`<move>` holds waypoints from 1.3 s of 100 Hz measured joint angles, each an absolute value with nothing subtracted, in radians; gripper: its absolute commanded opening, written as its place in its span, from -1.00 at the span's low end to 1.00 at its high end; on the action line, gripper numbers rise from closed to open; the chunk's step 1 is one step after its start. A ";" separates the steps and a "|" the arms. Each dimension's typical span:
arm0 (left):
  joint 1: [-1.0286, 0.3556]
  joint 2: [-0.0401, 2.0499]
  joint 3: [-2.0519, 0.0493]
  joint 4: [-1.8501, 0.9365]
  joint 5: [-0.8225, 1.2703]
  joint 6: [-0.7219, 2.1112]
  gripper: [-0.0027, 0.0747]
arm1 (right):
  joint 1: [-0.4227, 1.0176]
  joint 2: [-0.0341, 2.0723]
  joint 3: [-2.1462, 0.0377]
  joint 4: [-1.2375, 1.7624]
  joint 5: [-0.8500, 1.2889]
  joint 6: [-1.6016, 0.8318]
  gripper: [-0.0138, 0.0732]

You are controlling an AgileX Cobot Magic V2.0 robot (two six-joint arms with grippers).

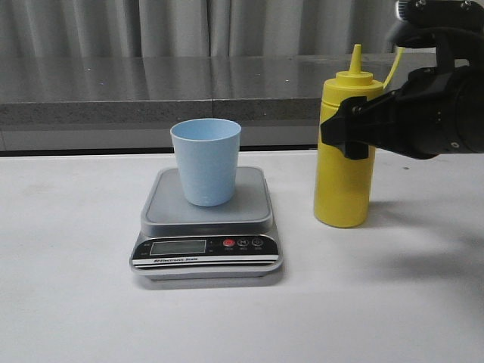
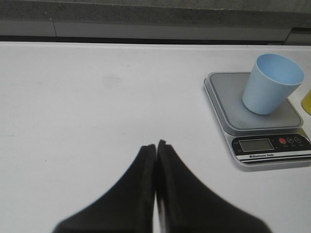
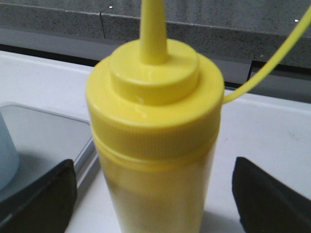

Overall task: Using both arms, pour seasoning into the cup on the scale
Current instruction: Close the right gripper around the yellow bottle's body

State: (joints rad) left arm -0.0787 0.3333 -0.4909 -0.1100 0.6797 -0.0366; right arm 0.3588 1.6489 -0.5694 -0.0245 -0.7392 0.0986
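White worktop [image 1: 68,287] carries a flat silver-grey digital scale [image 1: 208,227] with a black front panel. Just to its right stands a tall yellow plastic squeeze bottle [image 1: 344,151], upright, its thin strap curving off the cap. The black right hand [image 1: 349,130] is spread wide, one finger [image 3: 36,199] on each side of the bottle's upper body, apart from it. The black left hand [image 2: 156,144] hangs over bare worktop, fingers pressed together, holding nothing. A small pale blue plastic cup [image 1: 206,160] stands upright on the scale's platform.

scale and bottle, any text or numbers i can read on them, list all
"Electronic Scale": black front panel of the flat silver-grey digital scale.
"M": probably, on the middle round button; other button marks too small.
LCD display: no digits readable.
Yellow plastic squeeze bottle, pale blue plastic cup: none.
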 measured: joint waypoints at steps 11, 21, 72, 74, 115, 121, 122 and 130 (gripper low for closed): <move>-0.079 0.333 -0.491 -0.110 0.680 -0.037 -0.98 | 0.359 1.686 -0.603 -0.025 -0.745 0.141 0.79; -0.079 0.333 -0.491 -0.110 0.680 -0.037 -0.98 | 0.359 1.717 -0.632 -0.025 -0.745 0.159 0.79; -0.079 0.333 -0.491 -0.110 0.680 -0.037 -0.98 | 0.359 1.803 -0.716 -0.025 -0.753 0.163 0.70; -0.079 0.333 -0.491 -0.110 0.680 -0.037 -0.98 | 0.359 1.805 -0.718 -0.025 -0.753 0.165 0.66; -0.079 0.333 -0.491 -0.110 0.680 -0.037 -0.98 | 0.359 1.806 -0.718 -0.025 -0.755 0.165 -0.03; -0.079 0.333 -0.491 -0.110 0.680 -0.037 -0.98 | 0.359 1.806 -0.718 -0.025 -0.760 0.165 -0.03; -0.079 0.333 -0.491 -0.110 0.680 -0.037 -0.98 | 0.359 1.806 -0.718 -0.025 -0.759 0.165 -0.03; -0.079 0.333 -0.491 -0.110 0.680 -0.037 -0.98 | 0.359 1.806 -0.718 -0.026 -0.772 0.165 -0.03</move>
State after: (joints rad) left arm -0.0787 0.3333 -0.4909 -0.1100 0.6797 -0.0366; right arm 0.3588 1.8055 -0.7176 -0.0263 -0.7722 0.1647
